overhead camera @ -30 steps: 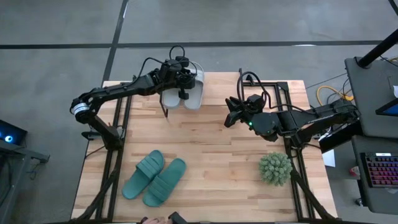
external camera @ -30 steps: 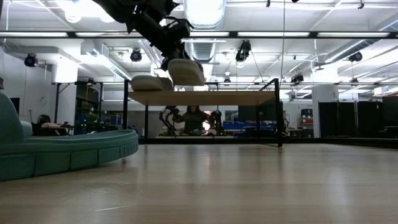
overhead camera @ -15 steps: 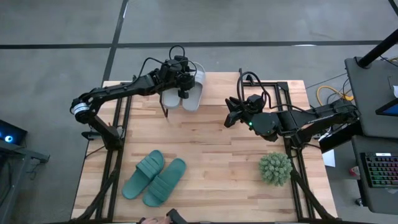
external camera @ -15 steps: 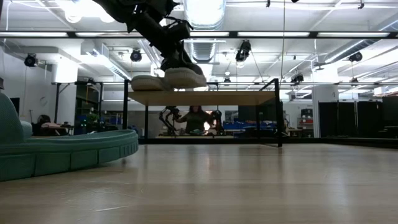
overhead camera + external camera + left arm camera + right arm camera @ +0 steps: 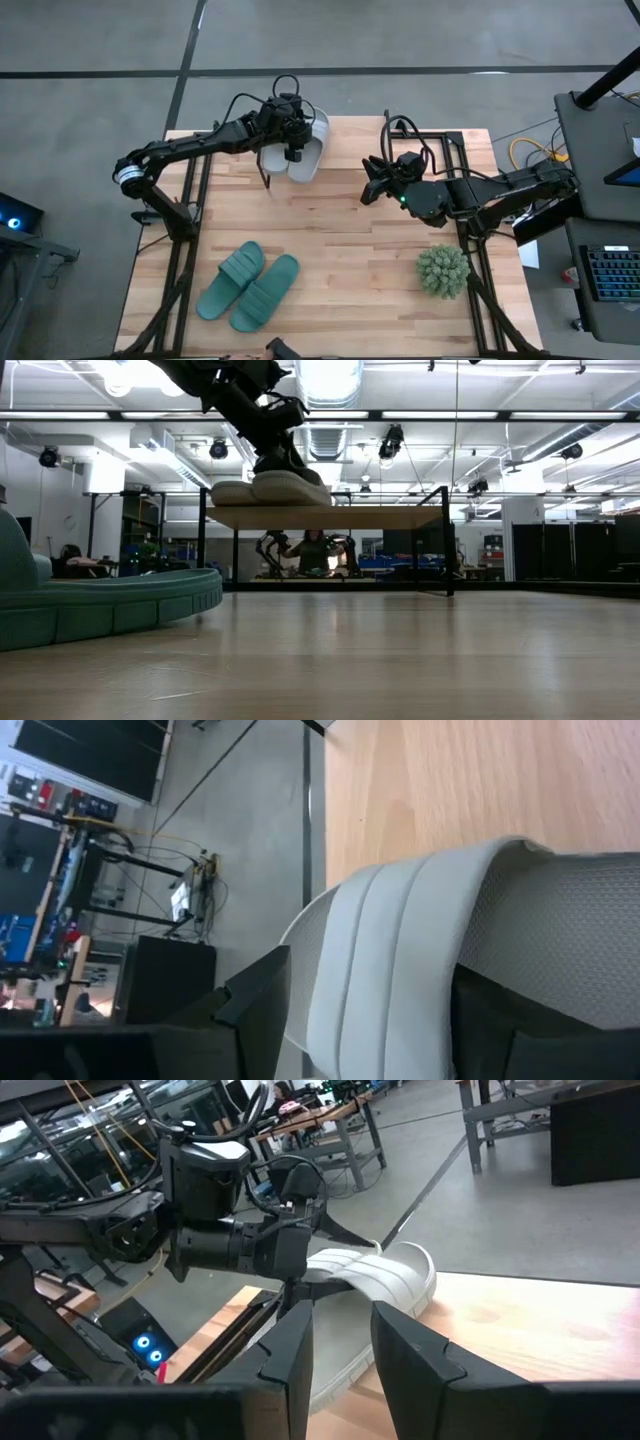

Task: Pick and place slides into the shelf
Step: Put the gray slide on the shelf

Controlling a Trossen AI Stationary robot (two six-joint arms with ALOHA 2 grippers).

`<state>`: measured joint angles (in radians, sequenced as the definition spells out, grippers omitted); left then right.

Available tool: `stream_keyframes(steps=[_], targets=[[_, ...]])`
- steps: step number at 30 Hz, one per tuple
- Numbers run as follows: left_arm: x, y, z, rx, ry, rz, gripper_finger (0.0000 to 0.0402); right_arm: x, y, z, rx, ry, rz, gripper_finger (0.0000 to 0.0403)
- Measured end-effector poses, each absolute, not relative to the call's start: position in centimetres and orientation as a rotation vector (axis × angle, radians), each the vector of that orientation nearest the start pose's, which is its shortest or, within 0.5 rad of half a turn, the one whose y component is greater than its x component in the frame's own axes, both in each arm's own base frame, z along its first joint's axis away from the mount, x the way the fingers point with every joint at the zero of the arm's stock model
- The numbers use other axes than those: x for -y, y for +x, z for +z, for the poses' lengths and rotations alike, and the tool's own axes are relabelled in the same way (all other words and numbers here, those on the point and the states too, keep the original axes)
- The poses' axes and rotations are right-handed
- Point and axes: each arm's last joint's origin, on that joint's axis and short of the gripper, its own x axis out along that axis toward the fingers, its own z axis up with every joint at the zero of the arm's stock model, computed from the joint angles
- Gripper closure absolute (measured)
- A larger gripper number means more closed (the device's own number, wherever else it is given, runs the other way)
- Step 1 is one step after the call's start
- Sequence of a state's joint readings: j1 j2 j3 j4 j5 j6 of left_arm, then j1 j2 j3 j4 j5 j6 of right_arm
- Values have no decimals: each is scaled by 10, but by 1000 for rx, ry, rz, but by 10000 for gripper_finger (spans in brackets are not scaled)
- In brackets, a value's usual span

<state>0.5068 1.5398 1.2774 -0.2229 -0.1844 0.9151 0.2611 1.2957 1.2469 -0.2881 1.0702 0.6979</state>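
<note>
The second pale slide [image 5: 308, 155] has just been lowered onto the shelf [image 5: 330, 517] at the far left, beside its mate. The left gripper [image 5: 293, 152] has been opened around its strap, releasing it. Two teal slides [image 5: 248, 285] remain on the near surface [image 5: 350, 260]. The right gripper [image 5: 366, 190] is held narrowly parted, empty.

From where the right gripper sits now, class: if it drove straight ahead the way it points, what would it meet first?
Probably the pale slide on the shelf, with the left gripper at its strap. The right gripper aims at both; depth makes the order uncertain.
</note>
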Motion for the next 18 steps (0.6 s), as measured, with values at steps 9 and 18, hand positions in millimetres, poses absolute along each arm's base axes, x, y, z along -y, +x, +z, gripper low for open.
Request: stream_keyframes(steps=[9,18], targets=[[-172,300,311,-803,750,376,209,-46,270,378,17,441,-852,307],[-169,299,307,-843,740,348,209,-46,270,378,17,441,-852,307]])
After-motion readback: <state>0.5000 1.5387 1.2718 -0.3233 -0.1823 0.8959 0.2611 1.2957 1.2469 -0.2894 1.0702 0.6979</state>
